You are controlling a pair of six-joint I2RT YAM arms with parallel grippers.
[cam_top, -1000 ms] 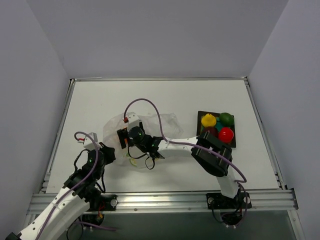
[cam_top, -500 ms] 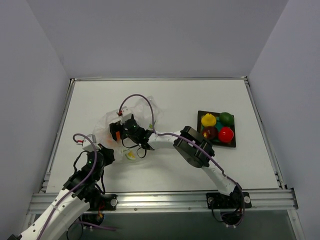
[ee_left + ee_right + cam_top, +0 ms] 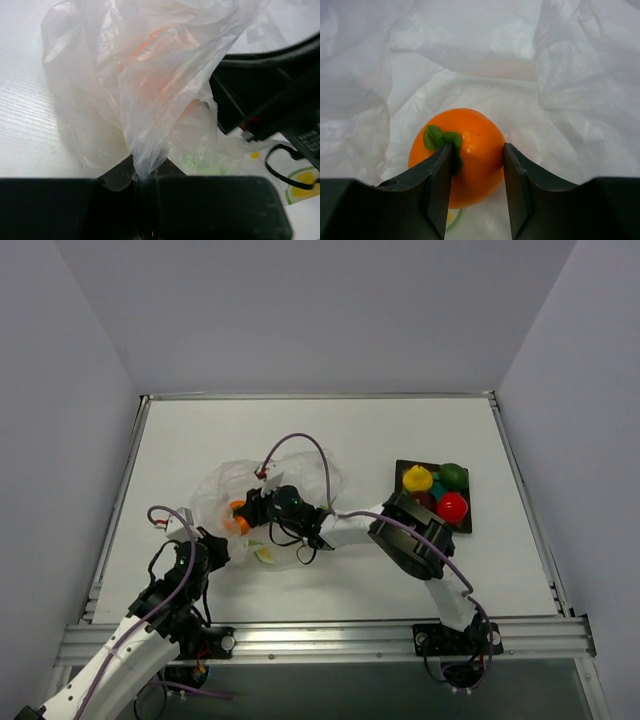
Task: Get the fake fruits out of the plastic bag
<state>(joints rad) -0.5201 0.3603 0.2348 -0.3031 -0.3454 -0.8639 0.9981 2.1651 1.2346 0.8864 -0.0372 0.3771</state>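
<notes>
The translucent plastic bag (image 3: 300,480) with citrus prints lies crumpled left of the table's centre. My left gripper (image 3: 205,545) is shut on a bunched fold of the bag (image 3: 150,100) at its near left corner; the pinch shows in the left wrist view (image 3: 144,172). My right gripper (image 3: 255,512) reaches into the bag. It is shut on the orange fruit (image 3: 470,135), one finger (image 3: 437,170) on each side, over the bag's inner film. The orange fruit (image 3: 238,517) shows through the bag. The yellow (image 3: 416,480), maroon (image 3: 422,504) and red (image 3: 452,508) fruits sit on the tray.
The dark square tray (image 3: 468,528) stands right of centre and also holds a green fruit (image 3: 453,476). The right arm's purple cable (image 3: 300,440) loops above the bag. A raised rim (image 3: 320,397) edges the table, with grey walls around it.
My right gripper pushed left into the bag, then drew back a little to the right, and the orange fruit now sits between its fingers. The bag has shifted shape. My left gripper kept its hold.
</notes>
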